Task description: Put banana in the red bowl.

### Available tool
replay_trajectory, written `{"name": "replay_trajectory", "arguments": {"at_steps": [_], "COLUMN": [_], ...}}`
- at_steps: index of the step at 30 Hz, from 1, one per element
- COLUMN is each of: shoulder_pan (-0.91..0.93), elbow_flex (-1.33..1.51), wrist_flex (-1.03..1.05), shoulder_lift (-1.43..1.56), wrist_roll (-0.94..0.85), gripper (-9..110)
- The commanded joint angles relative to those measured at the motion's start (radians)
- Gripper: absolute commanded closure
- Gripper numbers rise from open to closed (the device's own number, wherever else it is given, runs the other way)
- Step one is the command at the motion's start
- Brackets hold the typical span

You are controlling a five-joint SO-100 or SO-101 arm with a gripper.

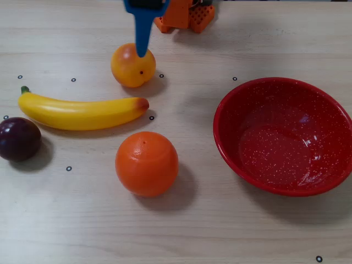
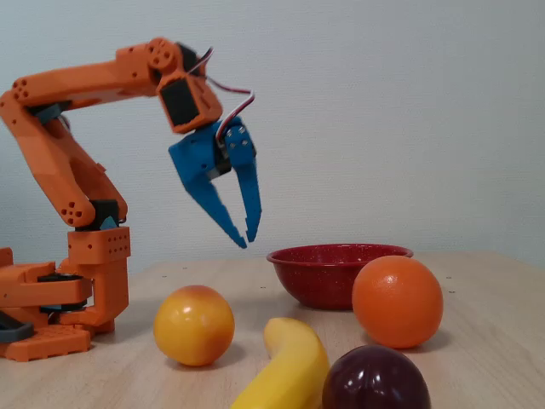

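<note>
The yellow banana [image 1: 82,113] lies flat at the left of the table in the overhead view, green stem tip to the left. In the fixed view only its far end [image 2: 289,366] shows at the bottom. The red bowl [image 1: 220,118] stands empty at the right; in the fixed view the bowl [image 2: 332,277] sits behind the fruit. My blue gripper [image 1: 142,54] hangs high in the air above the yellow-orange fruit, well behind the banana. Seen from the side, the gripper [image 2: 247,242] points down with its tips nearly together, holding nothing.
A yellow-orange round fruit [image 1: 129,71] [image 2: 194,325] lies behind the banana. An orange ball [image 1: 147,163] [image 2: 398,301] sits in front of the banana, and a dark purple fruit [image 1: 18,138] [image 2: 375,379] at the far left. The orange arm base [image 1: 187,14] [image 2: 60,298] stands at the table's back edge.
</note>
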Motion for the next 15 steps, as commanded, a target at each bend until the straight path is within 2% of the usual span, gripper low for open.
{"name": "replay_trajectory", "arguments": {"at_steps": [1, 15], "shoulder_pan": [0.035, 0.215], "elbow_flex": [-0.147, -0.417], "wrist_flex": [0.025, 0.126], "shoulder_lift": [-0.021, -0.314], "wrist_roll": [-0.035, -0.196], "gripper": [101, 88]}}
